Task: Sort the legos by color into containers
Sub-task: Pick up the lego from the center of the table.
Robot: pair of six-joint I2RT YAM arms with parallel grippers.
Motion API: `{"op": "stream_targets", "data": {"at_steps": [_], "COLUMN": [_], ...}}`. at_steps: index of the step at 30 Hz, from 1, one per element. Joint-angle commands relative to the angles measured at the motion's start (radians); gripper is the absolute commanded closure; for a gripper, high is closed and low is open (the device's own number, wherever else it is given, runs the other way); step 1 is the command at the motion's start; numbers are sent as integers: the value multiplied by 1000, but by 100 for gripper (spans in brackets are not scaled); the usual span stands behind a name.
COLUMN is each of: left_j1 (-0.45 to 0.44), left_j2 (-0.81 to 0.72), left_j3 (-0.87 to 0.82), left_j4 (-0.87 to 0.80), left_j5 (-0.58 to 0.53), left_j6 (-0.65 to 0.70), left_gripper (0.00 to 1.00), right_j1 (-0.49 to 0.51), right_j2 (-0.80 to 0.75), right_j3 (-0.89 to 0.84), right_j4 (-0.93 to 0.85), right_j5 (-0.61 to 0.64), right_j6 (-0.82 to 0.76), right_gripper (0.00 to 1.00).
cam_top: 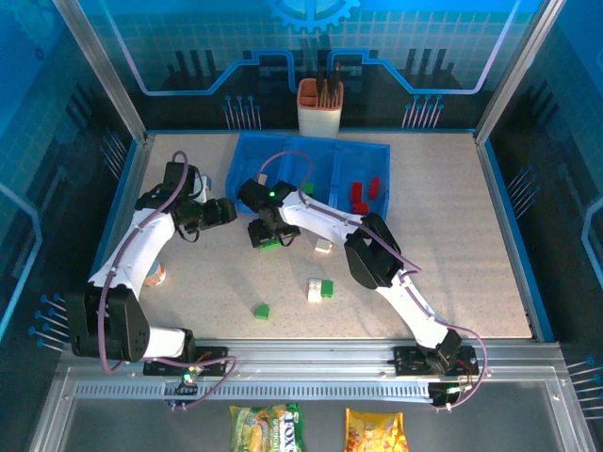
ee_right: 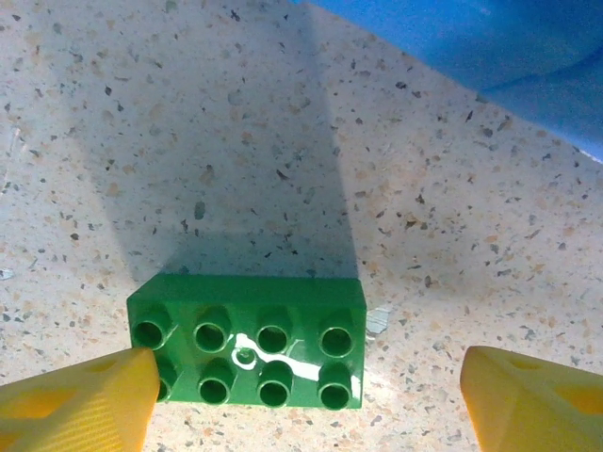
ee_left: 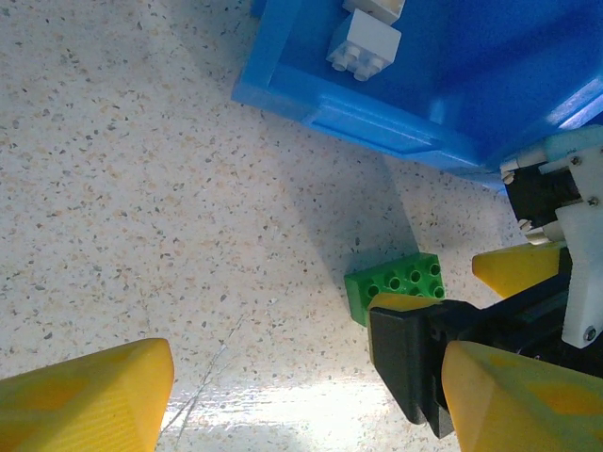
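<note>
On the speckled beige table (cam_top: 462, 254) the low translucent blue plastic tray of three compartments (cam_top: 358, 155) lies at the far middle, just in front of an orange-and-white holder cup (cam_top: 320, 111). The right gripper (cam_top: 267, 234) reaches leftward and hangs low over a green rectangular eight-stud plastic brick (ee_right: 247, 341), which lies flat on the table, studs up, just before the tray's near wall. In the right wrist view its yellow fingers (ee_right: 75, 400) stand wide apart, one at the brick's corner and the other clear of its far end, so the brick is not gripped. The left gripper (cam_top: 222, 213) hovers just beside it on the left. Its own yellow fingertips (ee_left: 85, 395) are also spread wide with nothing between them, and its camera looks at the same green brick and at small white bricks (ee_left: 366, 42) lying in the tray's left compartment. Several red bricks (cam_top: 361, 195) sit in the right compartment. Loose on the table nearer the arms lie a lone white brick (cam_top: 323, 247), a white-and-green pair of bricks (cam_top: 320, 290) touching side by side, and a small green cube-like brick (cam_top: 261, 311) apart from them. Two snack packets (cam_top: 268, 426) lie beyond the table's near rail
</note>
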Motion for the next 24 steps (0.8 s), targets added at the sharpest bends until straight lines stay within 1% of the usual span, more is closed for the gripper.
{"op": "stream_targets", "data": {"at_steps": [1,6,12,17,21,24], "left_j1": [15,16,16,16,16,17], "left_j2": [-15,-16,-18,-19,-20,-19], "left_j3": [-19,-19,-21,-22,-24,-22], "left_j4": [7,7,4,5,3,5], "left_j5": [22,23,17,11,7,11], "left_j6": [13,13,17,17,17,17], "left_gripper": [24,24,24,24,23,24], "right_j1": [23,30,30,31,30,31], "right_j2": [7,8,49,82,97,91], "right_j3": [43,50,47,35,33,22], "right_j4": [-26,-20,-3,14,14,21], "right_j5": [11,8,-43,-60,-55,-50], "right_j6": [3,8,21,25,23,20], "right_gripper": [15,15,13,14,17,23]}}
